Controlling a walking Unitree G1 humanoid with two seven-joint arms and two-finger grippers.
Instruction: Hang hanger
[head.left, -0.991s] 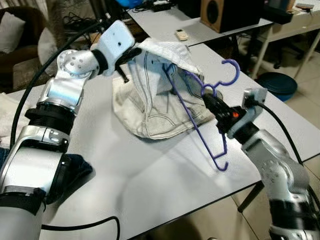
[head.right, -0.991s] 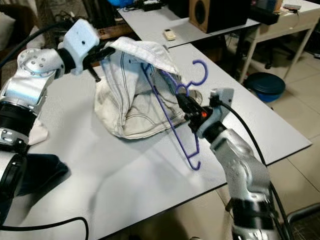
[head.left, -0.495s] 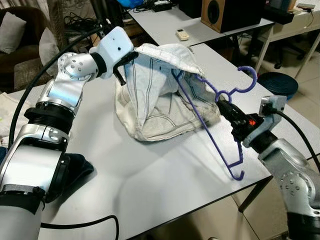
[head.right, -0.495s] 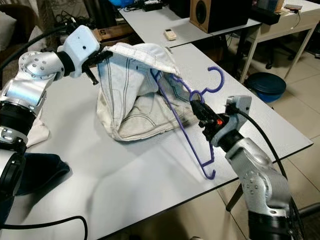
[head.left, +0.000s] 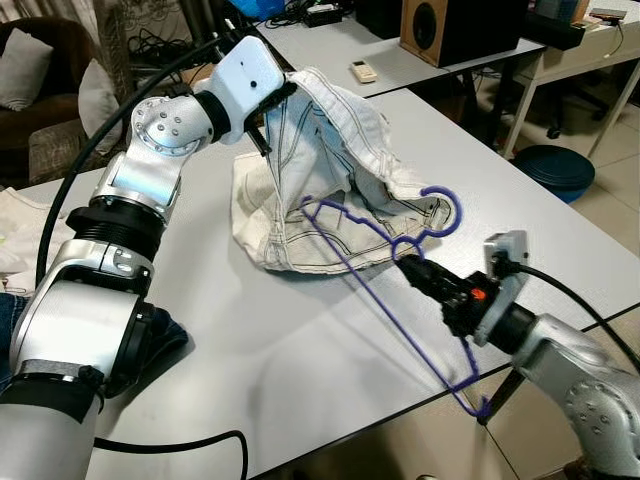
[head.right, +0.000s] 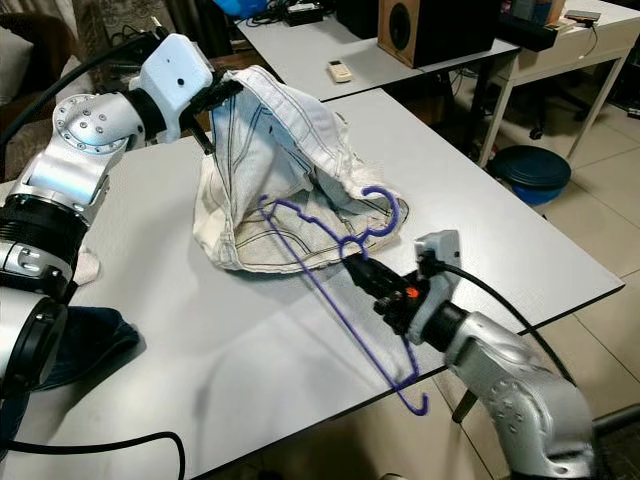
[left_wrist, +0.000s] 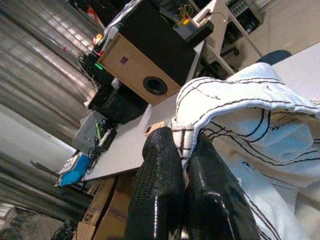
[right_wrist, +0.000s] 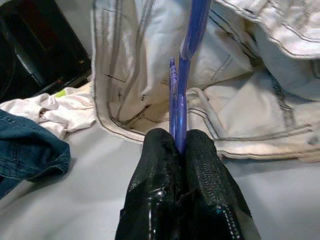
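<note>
A white denim garment (head.left: 330, 190) lies heaped on the white table (head.left: 300, 340), with one edge pulled up. My left gripper (head.left: 280, 95) is shut on that raised waistband; the left wrist view shows the hem pinched between the two black fingers (left_wrist: 160, 165). Near the table's front right, my right gripper (head.left: 410, 267) is shut on the neck of a purple hanger (right_wrist: 195, 25). The hanger tilts: its hook (head.left: 456, 212) lies over the garment's near edge, and its lower end hangs past the table edge.
Dark blue jeans (head.left: 160, 335) lie on the table's left side, beside a white cloth. A black cable (head.left: 180, 445) crosses the front edge. A second table behind carries a speaker (head.left: 440, 30) and a remote (head.left: 363, 70). A blue bin (head.left: 555, 165) sits on the floor at right.
My right gripper has pulled the hanger out from under the garment, down and toward the table's front edge. My left gripper has raised the waistband a little higher.
</note>
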